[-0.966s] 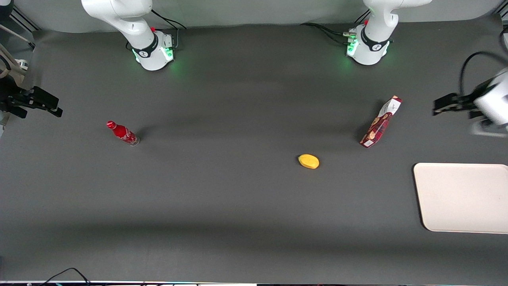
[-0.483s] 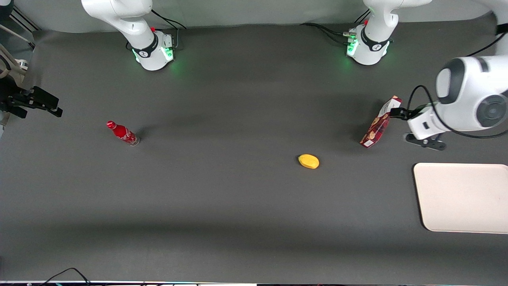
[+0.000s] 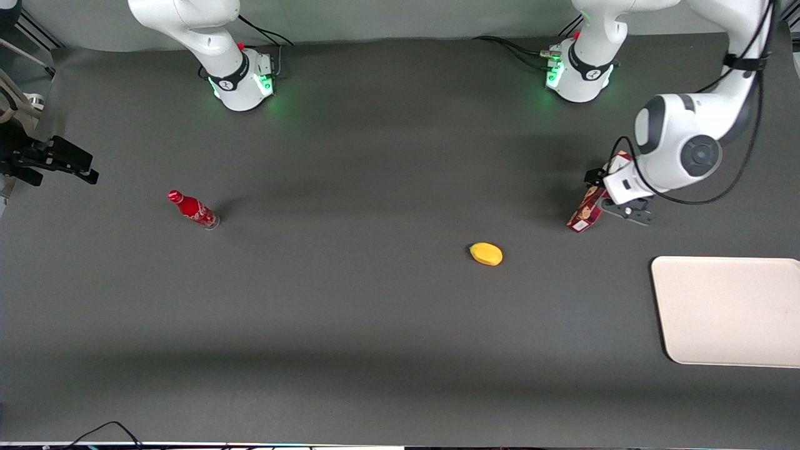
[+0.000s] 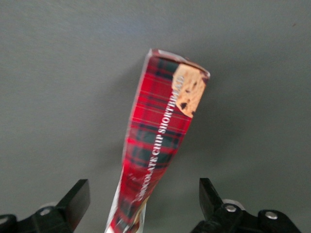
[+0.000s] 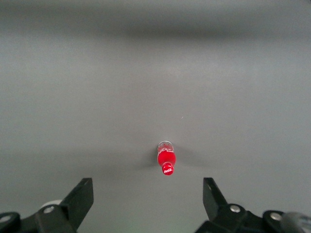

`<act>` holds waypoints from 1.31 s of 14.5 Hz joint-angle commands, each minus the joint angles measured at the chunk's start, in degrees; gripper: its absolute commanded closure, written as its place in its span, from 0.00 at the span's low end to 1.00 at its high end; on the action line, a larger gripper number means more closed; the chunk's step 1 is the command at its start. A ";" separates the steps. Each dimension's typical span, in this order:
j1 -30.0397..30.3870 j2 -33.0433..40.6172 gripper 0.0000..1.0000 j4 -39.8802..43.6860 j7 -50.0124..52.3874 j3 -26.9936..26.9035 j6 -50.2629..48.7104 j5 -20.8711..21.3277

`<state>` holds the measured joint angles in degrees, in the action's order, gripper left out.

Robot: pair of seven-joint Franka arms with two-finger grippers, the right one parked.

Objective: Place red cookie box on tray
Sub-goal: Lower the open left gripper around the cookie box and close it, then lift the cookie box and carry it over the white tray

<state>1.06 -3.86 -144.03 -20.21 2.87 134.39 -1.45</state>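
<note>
gripper point(image 4: 141, 201) now astride red cookie box point(image 4: 160, 141)

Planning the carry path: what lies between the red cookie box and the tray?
Only bare dark mat, front view shows, between slim red cookie box under the open left gripper and cream-white tray.

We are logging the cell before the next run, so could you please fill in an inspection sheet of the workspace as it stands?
Surface: dark grey table.
Job's things: cookie box lying on its long side on the table; tray bare, nearer the front camera.
Clutter: red bottle toward the parked arm's end; yellow fruit mid-table.
Grippers: gripper open, fingers either side of the box, not touching.
Cables: black cable on the working arm.
Surroundings: two more white robot arms at the back edge.
</note>
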 commanded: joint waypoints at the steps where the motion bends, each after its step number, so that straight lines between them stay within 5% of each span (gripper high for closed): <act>1: 0.17 2.72 0.00 -7.31 -1.32 0.56 8.68 -0.75; 3: 0.17 2.63 0.04 -7.15 -3.32 0.47 9.13 -0.75; 7: 0.25 2.20 0.98 -7.06 -4.39 0.47 9.48 -0.92; 14: 0.43 1.93 1.00 -3.65 -3.96 -0.14 8.09 -5.39; 19: 2.97 -0.87 1.00 19.07 -4.04 -5.58 -12.00 -6.29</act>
<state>2.24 -3.34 -138.89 -23.11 0.13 135.77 -6.95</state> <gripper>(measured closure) 0.947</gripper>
